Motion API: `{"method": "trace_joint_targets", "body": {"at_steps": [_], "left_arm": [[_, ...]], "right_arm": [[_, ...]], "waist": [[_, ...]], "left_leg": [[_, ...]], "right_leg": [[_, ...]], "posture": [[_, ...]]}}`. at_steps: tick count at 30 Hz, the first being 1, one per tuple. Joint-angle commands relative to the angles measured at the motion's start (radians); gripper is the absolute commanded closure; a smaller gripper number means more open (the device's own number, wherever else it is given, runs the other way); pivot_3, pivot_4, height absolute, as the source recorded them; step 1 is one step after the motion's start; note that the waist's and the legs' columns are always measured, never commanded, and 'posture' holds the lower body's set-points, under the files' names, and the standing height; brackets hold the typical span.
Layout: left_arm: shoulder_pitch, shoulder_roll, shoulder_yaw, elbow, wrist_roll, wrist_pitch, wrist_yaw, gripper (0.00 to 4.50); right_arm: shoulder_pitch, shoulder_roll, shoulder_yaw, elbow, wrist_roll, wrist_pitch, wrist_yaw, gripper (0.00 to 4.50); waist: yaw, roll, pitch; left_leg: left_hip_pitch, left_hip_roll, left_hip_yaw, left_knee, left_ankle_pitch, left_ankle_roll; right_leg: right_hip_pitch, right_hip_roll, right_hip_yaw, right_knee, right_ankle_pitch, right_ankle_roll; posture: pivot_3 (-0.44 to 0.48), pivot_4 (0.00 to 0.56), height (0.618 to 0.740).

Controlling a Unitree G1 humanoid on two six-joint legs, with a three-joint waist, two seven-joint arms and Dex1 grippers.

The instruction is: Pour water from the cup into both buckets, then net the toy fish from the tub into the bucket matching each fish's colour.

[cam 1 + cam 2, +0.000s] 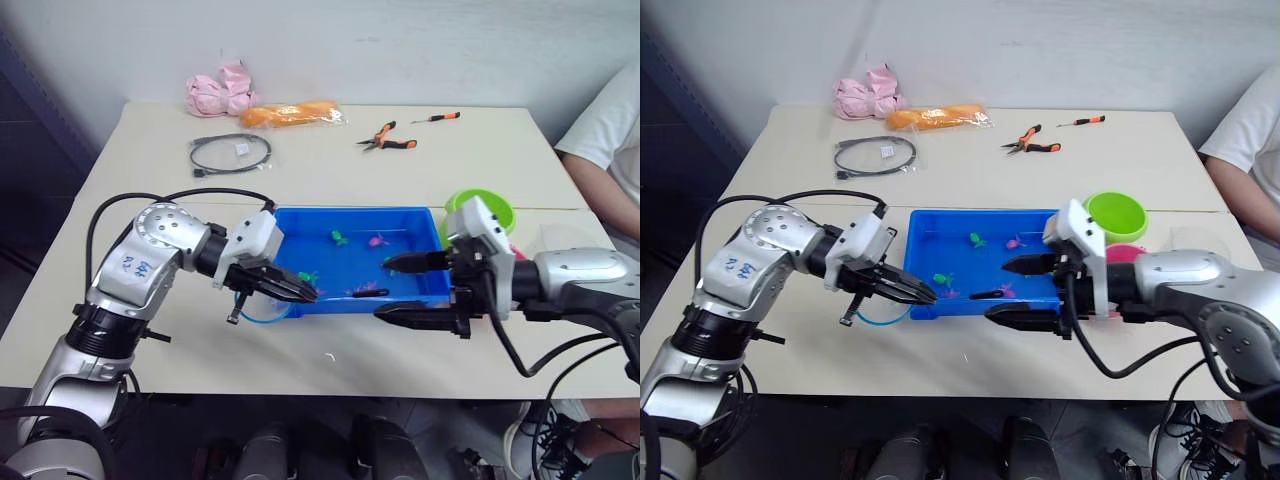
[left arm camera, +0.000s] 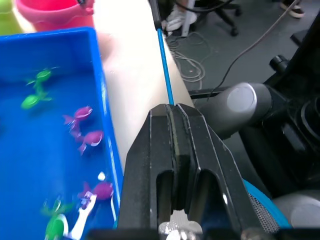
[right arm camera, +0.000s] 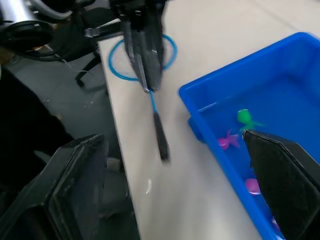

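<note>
My left gripper (image 1: pixel 305 293) hovers at the near left corner of the blue tub (image 1: pixel 352 211). It is shut on the thin stick of the net (image 3: pixel 142 50). The net's blue hoop hangs beside that corner, and the stick's dark end (image 1: pixel 370 293) points right. My right gripper (image 1: pixel 382 289) is open at the tub's near edge, with that dark end between its spread fingers, not touching them. Several tiny pink and green toy fish (image 1: pixel 340 237) lie in the tub. The green bucket (image 1: pixel 480 210) and pink bucket (image 1: pixel 1125 253) stand right of the tub. A clear cup (image 1: pixel 1195 238) sits to the right of them.
On the far half of the table lie a black cable loop (image 1: pixel 230 152), orange-handled pliers (image 1: pixel 388 138), a small screwdriver (image 1: pixel 438 117), an orange packet (image 1: pixel 293 113) and a pink soft toy (image 1: pixel 220 92). A person in white (image 1: pixel 610 140) sits at the right edge.
</note>
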Motion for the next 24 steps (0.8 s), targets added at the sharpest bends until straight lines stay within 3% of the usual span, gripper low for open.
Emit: {"method": "trace_joint_targets", "body": {"at_steps": [1, 10, 24], "left_arm": [[-0.042, -0.056, -0.021, -0.027, 0.021, 0.009, 0.048, 4.48], [-0.048, -0.071, -0.06, -0.039, 0.067, 0.015, 0.056, 4.48], [-0.027, -0.071, -0.025, -0.048, 0.048, 0.017, 0.07, 4.48]], "right_arm": [[-0.054, 0.042, 0.034, -0.001, 0.042, 0.06, -0.011, 0.0], [-0.086, 0.081, 0.064, 0.02, 0.003, 0.112, -0.032, 0.0], [-0.023, 0.061, 0.02, 0.043, -0.033, 0.112, 0.006, 0.0]], "waist": [[0.002, 0.0, 0.0], [0.009, 0.0, 0.0], [0.011, 0.0, 0.0]], "left_leg": [[0.0, 0.0, 0.0, 0.0, 0.0, 0.001], [-0.001, -0.001, -0.001, 0.001, 0.0, 0.001], [-0.001, -0.001, -0.002, 0.001, 0.0, 0.001]], "right_leg": [[0.0, 0.0, 0.0, 0.0, 0.0, 0.001], [0.0, -0.001, -0.001, 0.0, 0.0, 0.001], [0.0, 0.0, -0.003, 0.0, 0.001, 0.001]], "posture": [[0.0, 0.15, 0.74], [0.0, 0.15, 0.74], [0.0, 0.15, 0.74]]}}
